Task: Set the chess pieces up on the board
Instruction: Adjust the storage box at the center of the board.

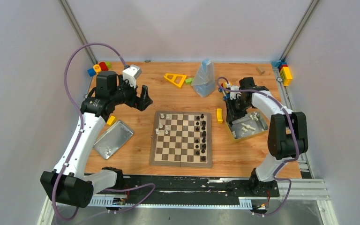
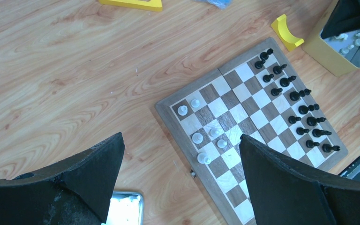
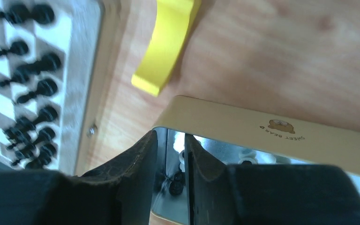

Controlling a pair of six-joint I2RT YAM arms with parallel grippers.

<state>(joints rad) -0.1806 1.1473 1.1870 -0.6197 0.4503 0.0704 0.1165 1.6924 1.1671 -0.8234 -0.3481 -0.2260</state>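
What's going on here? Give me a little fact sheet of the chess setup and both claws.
Board: mid-table, partly set
Black pieces: along its right edge
White pieces: a few near its left edge
Left gripper: open, hovering off the board's far-left corner
Right gripper: dipped into the yellow tin, more white pieces inside

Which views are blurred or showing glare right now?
Right wrist: the black pieces and the board at left are smeared, the tin wall reads sharper, its shiny inside throws reflections. Left wrist: crisp across the board, no glare. Top: even light, soft shadows, mild sheen on the metal lid.
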